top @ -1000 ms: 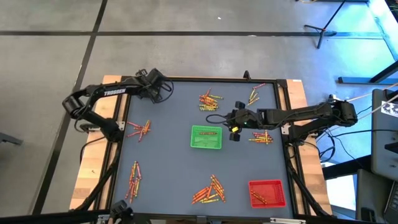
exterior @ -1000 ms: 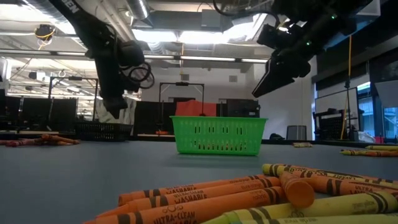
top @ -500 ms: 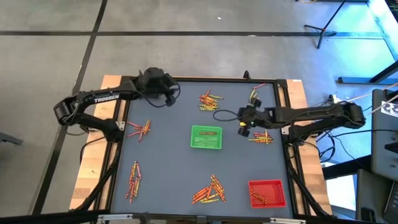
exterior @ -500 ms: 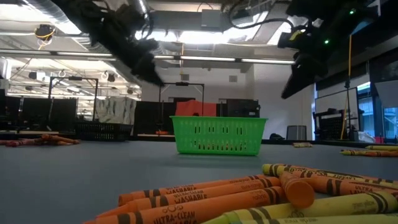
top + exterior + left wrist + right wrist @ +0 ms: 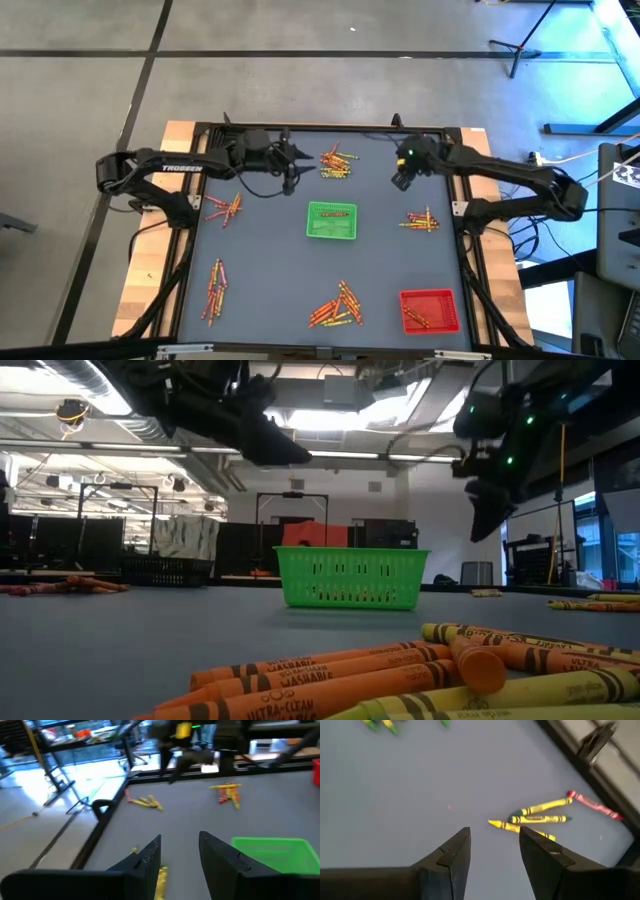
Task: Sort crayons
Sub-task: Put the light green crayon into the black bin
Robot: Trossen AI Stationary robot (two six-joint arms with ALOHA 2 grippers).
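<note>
Over the far half of the grey surface [image 5: 260,260]: the left arm has swung in toward the middle and the right arm away from it toward the far edge within the last second.
Left gripper [image 5: 291,158]: it has travelled from the far-left corner to just beside the pile of small red, orange and yellow wax crayons [image 5: 338,163] at the far centre; its fingers are spread, nothing between them.
Right gripper [image 5: 402,175]: it has left the spot beside the green square mesh tray [image 5: 331,221] and now hangs near the few yellow and green crayons [image 5: 540,817] by the far-right corner; fingers spread, empty.
Meaning for the task: neither gripper carries a crayon, so both look to be lining up fresh picks from far-edge piles; the sorting seems early, with most crayons loose on the surface.
Where the crayons lie: in separate piles — far centre, far right [image 5: 408,155], right of the green tray [image 5: 421,220], left [image 5: 226,207], near left [image 5: 215,290], near centre [image 5: 338,306]; some lie inside the green tray and the red square mesh tray [image 5: 430,310].
Long axis, far-right group: in the right wrist view these lie flat, roughly parallel to each other and crosswise to the gripper's reach, the lowest with its yellow tip toward the open surface; a red one [image 5: 592,804] lies apart by the frame rail.
Long axis, far-centre pile: crossed at mixed angles; no single direction can be told.
</note>
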